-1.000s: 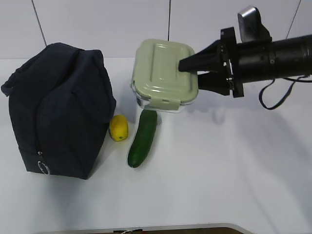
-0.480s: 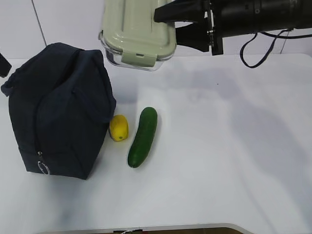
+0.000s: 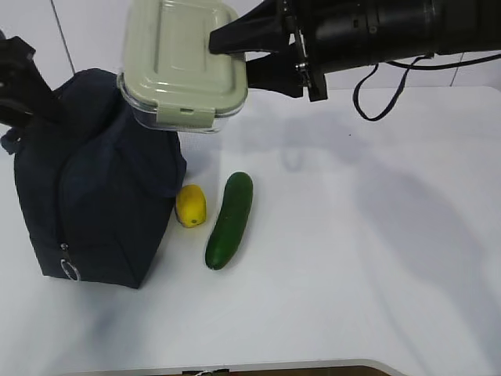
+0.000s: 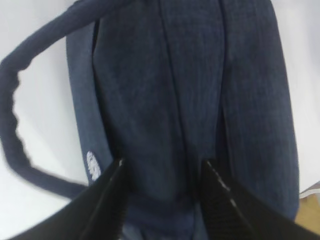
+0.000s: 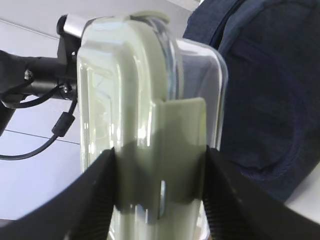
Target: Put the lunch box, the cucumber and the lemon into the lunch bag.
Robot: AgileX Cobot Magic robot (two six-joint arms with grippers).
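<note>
One lunch box (image 3: 182,63) hangs in the air, clamped at its end between the two fingers of the right gripper (image 3: 235,53); in the right wrist view a finger presses each broad face, one on the pale green lid and one on the clear glass base (image 5: 159,150). The box is held level above the top right corner of the one bag (image 3: 94,180), lid up, its near latch flap hanging toward the camera.

The bag stands upright on the left of the white table (image 3: 376,258), dark navy, its zipper line running down the near corner to a metal ring pull (image 3: 69,269). From what shows, its top looks closed. One handle loop (image 4: 15,125) arcs out to the side in the left wrist view.

The left gripper (image 4: 162,172) sits at the bag's upper left, its two fingers spread apart with bag fabric showing between them; whether they touch the fabric cannot be told.

One lemon (image 3: 190,205) lies on the table just beside the bag's right side. One cucumber (image 3: 228,219) lies just right of the lemon, slightly apart from it, its long axis running away from the camera and leaning a little right.
</note>
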